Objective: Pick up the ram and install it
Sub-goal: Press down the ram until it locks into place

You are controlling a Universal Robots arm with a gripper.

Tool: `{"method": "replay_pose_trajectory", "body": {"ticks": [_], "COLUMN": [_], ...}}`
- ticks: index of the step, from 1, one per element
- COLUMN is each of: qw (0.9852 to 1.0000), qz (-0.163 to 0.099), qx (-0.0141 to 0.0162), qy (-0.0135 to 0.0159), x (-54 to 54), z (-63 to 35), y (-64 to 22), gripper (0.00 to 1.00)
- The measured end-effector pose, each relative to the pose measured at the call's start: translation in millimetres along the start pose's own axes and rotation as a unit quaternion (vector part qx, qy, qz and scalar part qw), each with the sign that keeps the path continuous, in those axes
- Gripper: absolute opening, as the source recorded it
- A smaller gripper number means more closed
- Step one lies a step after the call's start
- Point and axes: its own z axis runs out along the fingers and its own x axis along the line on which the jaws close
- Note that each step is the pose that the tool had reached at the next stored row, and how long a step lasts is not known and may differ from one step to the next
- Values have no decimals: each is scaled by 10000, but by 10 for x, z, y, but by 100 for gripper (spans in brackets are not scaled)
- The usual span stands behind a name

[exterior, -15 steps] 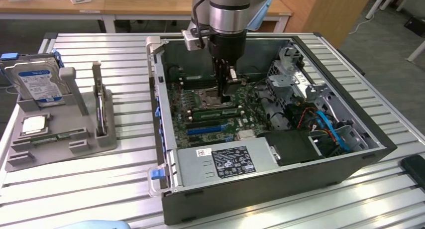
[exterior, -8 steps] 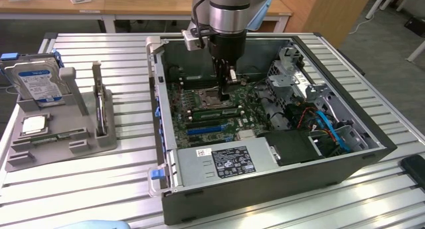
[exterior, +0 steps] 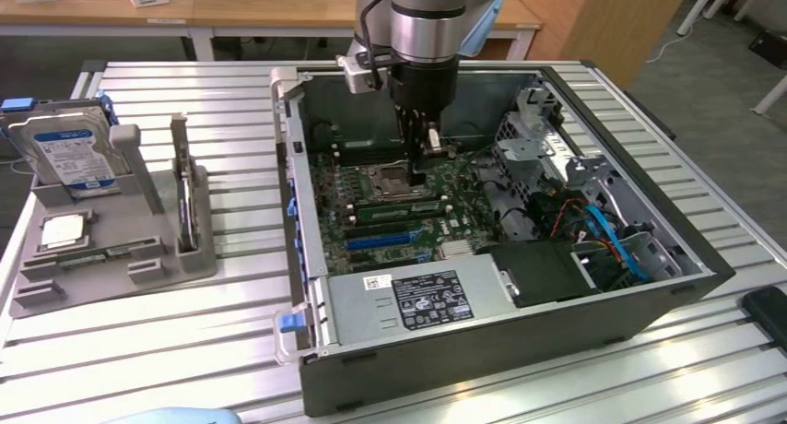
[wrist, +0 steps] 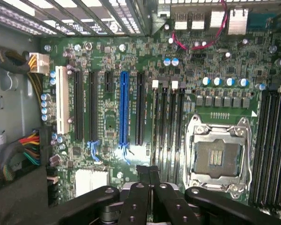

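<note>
My gripper (exterior: pixel 425 177) reaches down into the open computer case (exterior: pixel 517 336), just over the motherboard (wrist: pixel 107 112). Its black fingers (wrist: pixel 140 197) are pressed together, and I see nothing between them. In the exterior view, a long green ram stick (exterior: pixel 400 197) sits in the memory slots beside the empty processor socket (exterior: pixel 375 178), right under the fingertips. I cannot tell whether the tips touch it. In the wrist view the socket (wrist: pixel 218 157) is close to the fingertips (wrist: pixel 149 169), with dark memory slots (wrist: pixel 168 122) beside it.
A grey holder (exterior: pixel 111 267) at the exterior view's left carries the blue-labelled hard drive (exterior: pixel 74 152), a silver processor chip (exterior: pixel 64 230) and a thin board on edge (exterior: pixel 184 212). The case also holds the power supply (exterior: pixel 418 300), drive cages (exterior: pixel 541 129) and cables (exterior: pixel 603 235).
</note>
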Motion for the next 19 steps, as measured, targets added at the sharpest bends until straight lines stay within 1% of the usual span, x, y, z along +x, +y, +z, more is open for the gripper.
{"method": "replay_pose_trajectory", "body": {"ticks": [5,10,12,19], "qw": [10000,10000,10000,10000], "qz": [-1,-3,-4,-3], "qx": [0,0,0,0], "qy": [0,-1,0,2], "x": [-5,-11,-16,-34], "z": [21,42,63,179], "y": [-209,-355,-369,-375], "gripper": [10,10,10,10]}}
